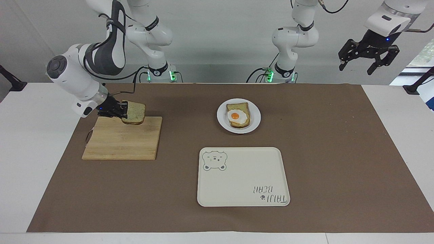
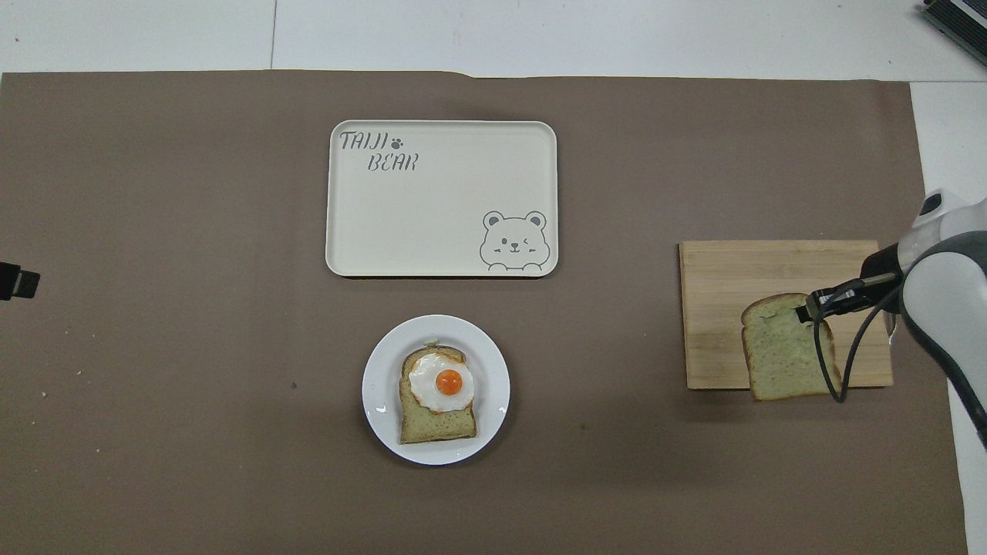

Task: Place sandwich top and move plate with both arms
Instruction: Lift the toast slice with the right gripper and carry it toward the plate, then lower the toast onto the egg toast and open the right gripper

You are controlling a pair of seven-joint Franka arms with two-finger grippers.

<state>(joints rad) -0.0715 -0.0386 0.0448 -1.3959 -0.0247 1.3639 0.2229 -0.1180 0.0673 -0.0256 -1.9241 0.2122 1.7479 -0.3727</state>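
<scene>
- The right end effector [image 1: 119,110] is closed on one edge of the sandwich top [image 1: 134,113] and holds it up in the air over the wooden board [image 1: 122,140].
- The bread is not touching the board (you can see its shadow under it).
- The board sits at the right arm's end of the tabletop [image 1: 386,112], on the brown mat [image 1: 322,152].
- The plate [image 1: 255,118] is near the middle of the mat, with the egg slice [image 1: 238,115] lying on it.
- The bear tray [image 1: 242,176] lies just beside the plate, farther from the robots.
- The left end effector [image 1: 368,61] waits high up over the left arm's end of the tabletop, with its fingers spread apart and nothing in them.
</scene>
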